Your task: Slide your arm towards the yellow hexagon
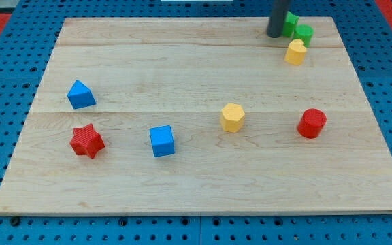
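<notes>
yellow hexagonal block (232, 117) lying just right of centre on pale wooden board (196, 184), standing clear of other blocks; dark rod tip (275, 35) at top right, touching green block (290, 25), well apart from hexagon; no claw fitted, nothing held; open diagonal path down-left judged available

No text, label, brand, number or sign can be read anywhere in the camera view: none on the wooden board (203, 184), and none on the blue pegboard surface (5, 75) around it.
</notes>
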